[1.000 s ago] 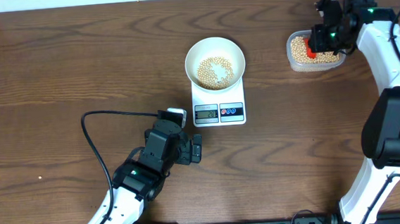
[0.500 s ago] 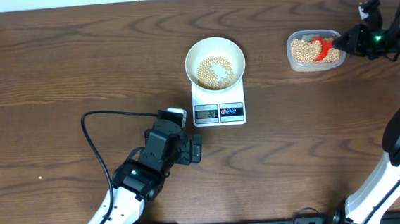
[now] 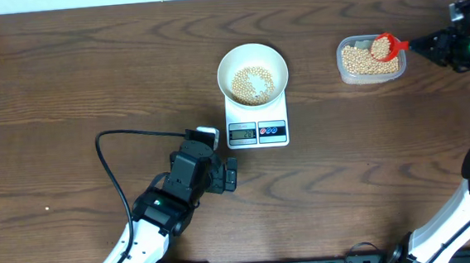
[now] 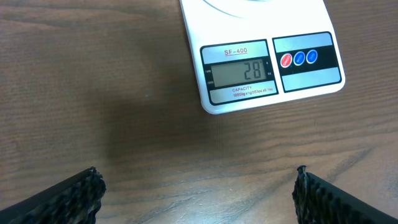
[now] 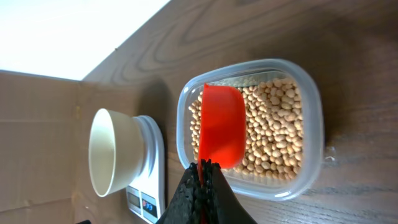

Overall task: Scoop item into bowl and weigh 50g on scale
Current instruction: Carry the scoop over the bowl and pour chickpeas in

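Note:
The white bowl [image 3: 250,52] stands on the white scale [image 3: 257,131] and holds a layer of beige beans [image 3: 252,84]. The scale display [image 4: 241,73] reads 28. More beans [image 3: 363,60] fill a clear plastic tub [image 3: 343,72] at the right. My right gripper [image 3: 430,45] is shut on the handle of a red scoop [image 3: 384,47], whose cup is over the tub's far right part with beans in it. In the right wrist view the gripper [image 5: 202,180] holds the scoop [image 5: 222,124] over the tub's beans [image 5: 273,137]. My left gripper [image 4: 196,193] is open and empty just in front of the scale.
The bowl [image 5: 112,152] and scale [image 5: 152,180] lie well left of the tub [image 5: 314,93]. A black cable [image 3: 113,169] loops on the table left of the left arm. The table's far edge runs just behind the tub.
My right arm has swung from above the tub out to its right. The red scoop has turned and moved to the tub's far right part. The left arm has not moved.

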Tool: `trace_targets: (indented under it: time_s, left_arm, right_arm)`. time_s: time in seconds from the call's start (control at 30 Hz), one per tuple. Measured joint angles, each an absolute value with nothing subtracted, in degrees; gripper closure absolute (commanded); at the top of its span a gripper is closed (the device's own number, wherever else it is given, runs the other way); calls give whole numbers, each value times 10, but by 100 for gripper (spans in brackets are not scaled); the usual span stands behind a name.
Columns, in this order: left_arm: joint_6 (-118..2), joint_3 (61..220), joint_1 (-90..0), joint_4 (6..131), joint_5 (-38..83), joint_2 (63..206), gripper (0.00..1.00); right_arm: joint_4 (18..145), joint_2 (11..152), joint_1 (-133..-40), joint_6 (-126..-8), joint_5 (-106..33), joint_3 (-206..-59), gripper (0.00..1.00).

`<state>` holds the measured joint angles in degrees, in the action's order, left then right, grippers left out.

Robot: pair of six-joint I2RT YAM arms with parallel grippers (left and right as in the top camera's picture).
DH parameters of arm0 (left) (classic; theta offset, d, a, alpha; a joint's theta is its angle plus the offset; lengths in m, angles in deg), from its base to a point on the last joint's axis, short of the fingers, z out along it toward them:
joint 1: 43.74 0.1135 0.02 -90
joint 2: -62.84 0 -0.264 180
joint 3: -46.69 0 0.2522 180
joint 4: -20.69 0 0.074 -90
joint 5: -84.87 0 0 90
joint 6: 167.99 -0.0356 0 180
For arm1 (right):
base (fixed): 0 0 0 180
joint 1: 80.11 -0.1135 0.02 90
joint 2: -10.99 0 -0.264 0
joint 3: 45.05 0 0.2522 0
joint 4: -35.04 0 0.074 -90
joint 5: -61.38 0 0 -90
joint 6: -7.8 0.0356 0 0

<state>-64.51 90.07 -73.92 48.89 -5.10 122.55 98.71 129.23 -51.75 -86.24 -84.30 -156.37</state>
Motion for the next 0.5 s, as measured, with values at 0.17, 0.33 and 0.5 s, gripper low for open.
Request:
trace_targets:
  time_s: [0.17,0.33,0.5]
  left_arm:
    - [-645,901,-739,489,-51,1225,1]
    - [-645,901,-739,489,-51,1225,1]
    - [-645,901,-739,489,-51,1225,1]
  right_arm:
    - [988,1292,-498,-861,-890,-1564,99]
    - [989,1292,-512,-860,-918,-1564,99]
    - [984,1292,-567,-858,-928,-1564,99]
